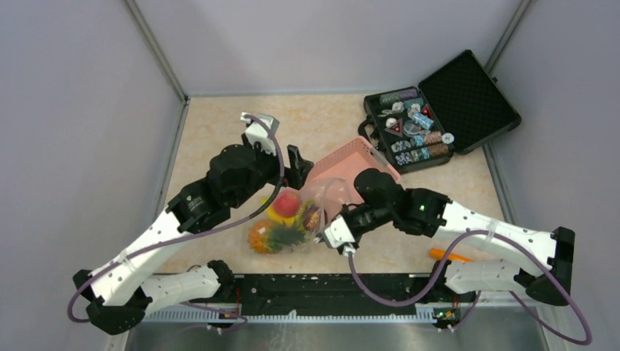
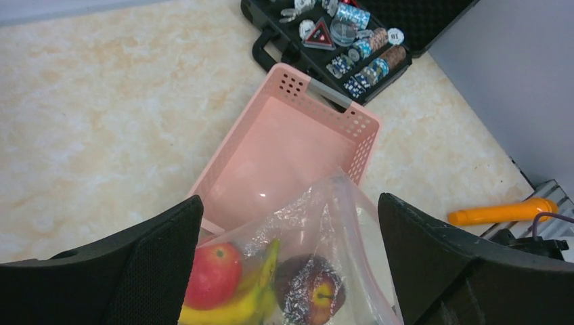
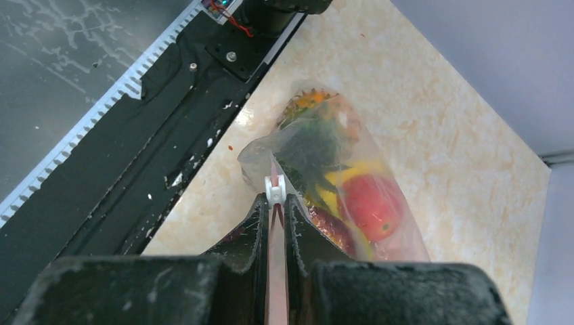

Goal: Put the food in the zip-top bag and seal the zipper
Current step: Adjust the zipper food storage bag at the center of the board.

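On the left, the left tool is seen with its two fingers wide apart, and nothing is held in it. It hangs over the far end of the zip-top bag, just beside the pink basket. The bag is laid on the tabletop in the middle, between the two arms. The food is seen inside it: the red fruit, the banana bunch, the dark maroon fruit and the pineapple. On the right side of the bag, the zipper is pinched between the closed fingers of the right tool. The strip is lined up straight with those fingers, and the pinch is made close to the bag's near end. So the right tool is judged to be the one to finish the seal, by being slid along the strip. Whether the strip is pressed closed all the way cannot be told.
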Controlling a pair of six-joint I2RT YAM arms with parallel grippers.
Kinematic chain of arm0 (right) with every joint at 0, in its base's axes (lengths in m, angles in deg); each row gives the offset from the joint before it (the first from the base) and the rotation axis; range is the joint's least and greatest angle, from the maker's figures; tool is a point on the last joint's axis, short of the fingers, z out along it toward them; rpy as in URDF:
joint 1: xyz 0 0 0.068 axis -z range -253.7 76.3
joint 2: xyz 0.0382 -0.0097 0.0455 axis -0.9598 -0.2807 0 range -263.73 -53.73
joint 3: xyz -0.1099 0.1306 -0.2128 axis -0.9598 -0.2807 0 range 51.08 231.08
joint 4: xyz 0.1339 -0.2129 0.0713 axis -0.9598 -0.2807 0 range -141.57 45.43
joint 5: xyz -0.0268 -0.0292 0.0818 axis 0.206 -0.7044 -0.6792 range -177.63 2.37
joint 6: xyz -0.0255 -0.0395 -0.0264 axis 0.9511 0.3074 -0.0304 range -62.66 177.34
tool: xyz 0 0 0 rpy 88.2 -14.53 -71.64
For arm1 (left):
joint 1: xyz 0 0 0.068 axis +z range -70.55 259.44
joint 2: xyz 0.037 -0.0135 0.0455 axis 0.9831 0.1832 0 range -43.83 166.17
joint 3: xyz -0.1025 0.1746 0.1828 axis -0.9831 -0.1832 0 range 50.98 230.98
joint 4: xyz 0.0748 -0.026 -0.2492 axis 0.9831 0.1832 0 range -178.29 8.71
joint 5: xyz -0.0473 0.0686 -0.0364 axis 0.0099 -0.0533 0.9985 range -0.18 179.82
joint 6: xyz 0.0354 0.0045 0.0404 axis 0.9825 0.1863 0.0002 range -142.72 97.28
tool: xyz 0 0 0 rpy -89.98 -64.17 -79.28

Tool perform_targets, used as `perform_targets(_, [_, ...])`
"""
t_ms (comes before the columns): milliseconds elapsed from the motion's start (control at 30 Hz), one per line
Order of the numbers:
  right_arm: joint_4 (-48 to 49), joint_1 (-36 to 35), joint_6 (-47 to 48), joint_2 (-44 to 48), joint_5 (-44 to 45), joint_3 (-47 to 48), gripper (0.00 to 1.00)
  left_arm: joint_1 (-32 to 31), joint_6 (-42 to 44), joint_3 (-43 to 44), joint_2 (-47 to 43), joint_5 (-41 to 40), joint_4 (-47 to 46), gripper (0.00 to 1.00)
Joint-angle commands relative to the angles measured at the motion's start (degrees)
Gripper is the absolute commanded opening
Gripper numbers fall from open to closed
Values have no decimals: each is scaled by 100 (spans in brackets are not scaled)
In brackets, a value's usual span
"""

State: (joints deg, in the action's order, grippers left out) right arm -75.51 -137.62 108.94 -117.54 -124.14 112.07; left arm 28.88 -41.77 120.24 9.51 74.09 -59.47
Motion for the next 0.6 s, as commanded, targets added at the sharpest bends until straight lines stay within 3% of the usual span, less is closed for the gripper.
perform_targets(0, [169,-188,543,305,-281,-145,0,278,-503,-54,302,627,-238,99])
perform_targets(200, [542,-267,597,763,-356,-479,0,452,-525,104,840,1400,-505,99])
perform_targets(467, [457,-312,663,723,-186,-510,0,456,-163,561,1981,3237,-276,99])
perform_targets(567, [402,-332,693,685,-108,-469,0,439,-43,671,2183,3244,-21,94])
